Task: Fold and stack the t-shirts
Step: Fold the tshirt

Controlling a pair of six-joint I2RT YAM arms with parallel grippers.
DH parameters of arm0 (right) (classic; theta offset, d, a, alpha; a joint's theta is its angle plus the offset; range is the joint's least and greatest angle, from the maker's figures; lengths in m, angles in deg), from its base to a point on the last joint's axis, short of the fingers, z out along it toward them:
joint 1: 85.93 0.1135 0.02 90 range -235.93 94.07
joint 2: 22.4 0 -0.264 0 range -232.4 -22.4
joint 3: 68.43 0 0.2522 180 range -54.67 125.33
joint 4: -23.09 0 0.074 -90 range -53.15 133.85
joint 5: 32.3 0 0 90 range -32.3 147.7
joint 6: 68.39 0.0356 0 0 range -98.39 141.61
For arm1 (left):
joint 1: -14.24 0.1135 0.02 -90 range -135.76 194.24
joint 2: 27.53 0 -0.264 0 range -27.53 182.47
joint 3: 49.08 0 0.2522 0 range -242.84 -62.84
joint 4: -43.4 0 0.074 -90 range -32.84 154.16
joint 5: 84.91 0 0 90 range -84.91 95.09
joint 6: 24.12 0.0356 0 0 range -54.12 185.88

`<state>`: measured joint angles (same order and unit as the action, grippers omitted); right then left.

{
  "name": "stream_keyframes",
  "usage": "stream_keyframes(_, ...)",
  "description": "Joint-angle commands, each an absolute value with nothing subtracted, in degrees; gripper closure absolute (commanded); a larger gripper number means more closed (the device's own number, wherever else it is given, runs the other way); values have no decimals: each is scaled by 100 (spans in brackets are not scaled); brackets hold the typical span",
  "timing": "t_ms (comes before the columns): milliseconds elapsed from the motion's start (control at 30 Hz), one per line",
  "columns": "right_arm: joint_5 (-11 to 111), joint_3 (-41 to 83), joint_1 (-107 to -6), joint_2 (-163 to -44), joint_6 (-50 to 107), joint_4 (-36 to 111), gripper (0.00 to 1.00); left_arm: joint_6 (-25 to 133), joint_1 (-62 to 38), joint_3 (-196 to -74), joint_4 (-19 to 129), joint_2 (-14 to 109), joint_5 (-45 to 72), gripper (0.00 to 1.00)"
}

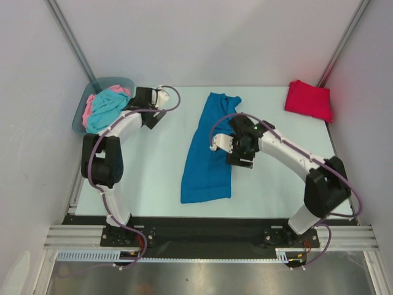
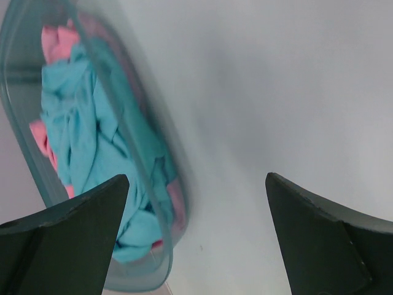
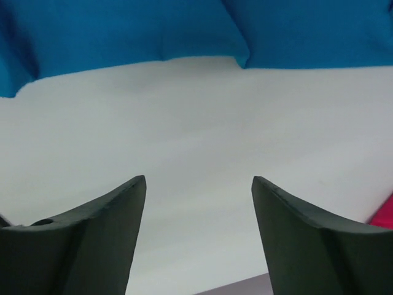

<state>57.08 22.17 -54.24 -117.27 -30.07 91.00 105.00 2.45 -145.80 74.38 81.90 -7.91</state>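
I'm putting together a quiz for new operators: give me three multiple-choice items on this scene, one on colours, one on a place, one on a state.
1. The shirts in the bin are: A turquoise and pink; B white; C yellow and green.
2. Where is the red t-shirt? A in the bin; B at the table's far right corner; C under the left arm.
3. The right gripper is: A shut on cloth; B out of view; C open and empty.
Answers: A, the turquoise shirt and pink shirt show over its rim; B, it lies by that corner; C, bare table shows between its fingers.
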Motion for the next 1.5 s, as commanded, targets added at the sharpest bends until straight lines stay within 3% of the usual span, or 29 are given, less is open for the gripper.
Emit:
stream_keyframes(0, 6209, 1411, -4913, -10759, -3314, 8222, 22, 9727, 492, -14748, 7509, 8040, -1223, 0)
stream_keyframes(167, 6367, 765, -4138, -10361, -3516, 7939, 18, 9515, 747, -14599, 7571, 7873, -1126, 0)
stream_keyframes(467, 6035, 834, -3241, -10703, -3341, 7640, 16, 8988, 730, -14625, 7720, 7662, -739, 0)
stream_keyframes(1133, 4865, 1327, -3187, -11556, -2822, 8395, 23, 8742, 581, -15090, 7782, 7776, -721, 0)
stream_keyframes(1467, 4803, 827, -3196, -11529, -2910, 8343, 28, 8706, 466, -15442, 7808, 7847, -801, 0)
